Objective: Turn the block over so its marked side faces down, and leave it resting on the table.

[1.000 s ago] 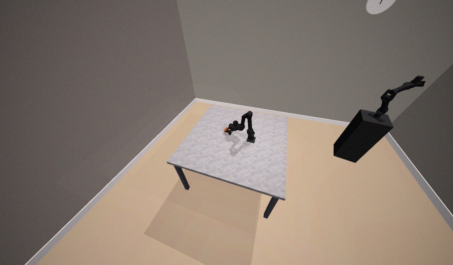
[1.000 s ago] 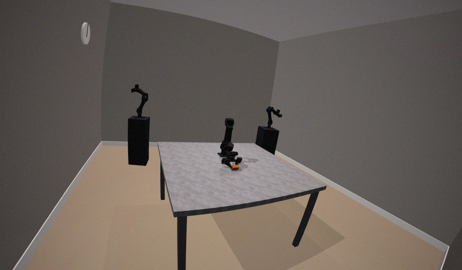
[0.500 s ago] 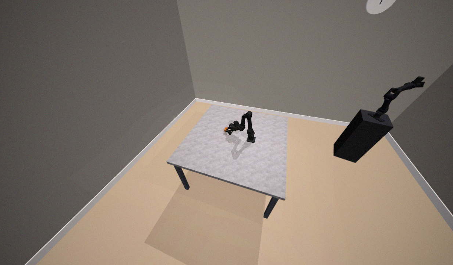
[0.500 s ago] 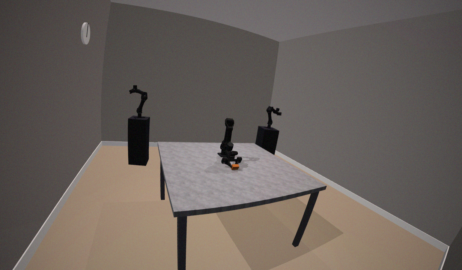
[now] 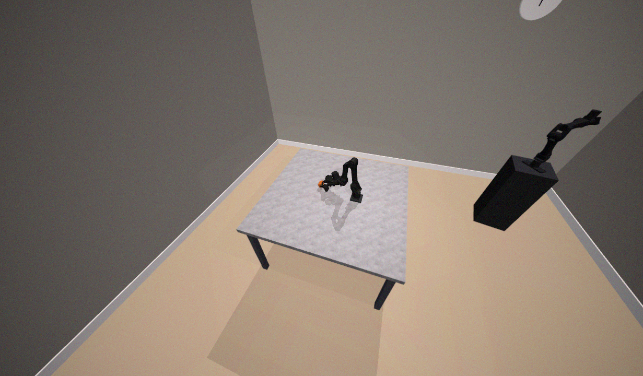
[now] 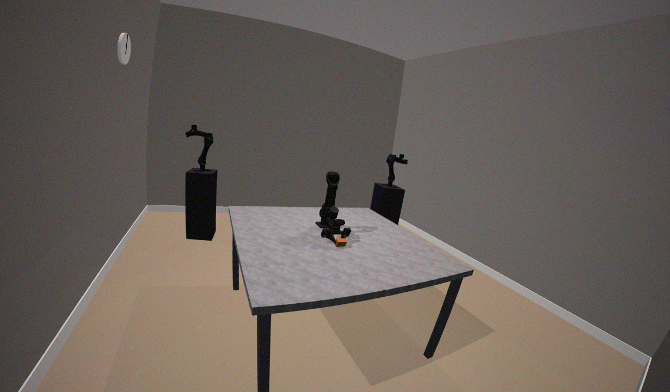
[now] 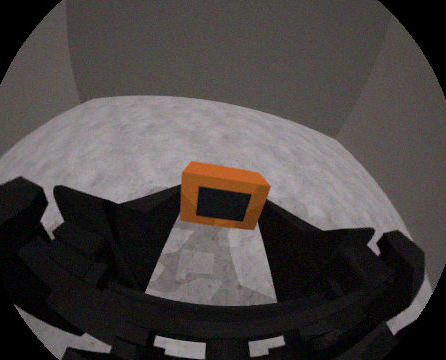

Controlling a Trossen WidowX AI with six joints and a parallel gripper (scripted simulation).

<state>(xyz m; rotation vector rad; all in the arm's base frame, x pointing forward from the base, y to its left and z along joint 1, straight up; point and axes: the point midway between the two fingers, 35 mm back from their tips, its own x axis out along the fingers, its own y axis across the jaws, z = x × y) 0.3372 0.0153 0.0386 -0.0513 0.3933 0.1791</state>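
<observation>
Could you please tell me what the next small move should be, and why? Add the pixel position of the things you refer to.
I would probably ease the gripper [image 5: 323, 185] [image 6: 339, 238] [image 7: 222, 196] open to stand the block [image 5: 320, 183] [image 6: 340, 242] [image 7: 225, 200] on its edge: it is low over the table [image 5: 323, 224] [image 6: 346, 273] [image 7: 158, 120], its dark-marked face pointing back at the gripper, so it likely needs tipping afterwards. I cannot confirm table contact.

A: Layout?
B: Block [image 5: 320, 183] [image 6: 340, 242] [image 7: 223, 224] sitting between gripper [image 5: 323, 185] [image 6: 338, 239] [image 7: 222, 196] fingertips, over table [image 5: 374, 233] [image 6: 297, 282] [image 7: 133, 130].
A: Touching it?
B: Hard to tell. Arm base [image 5: 356, 200] [image 6: 319, 224] standing on table, behind block in exterior.
</observation>
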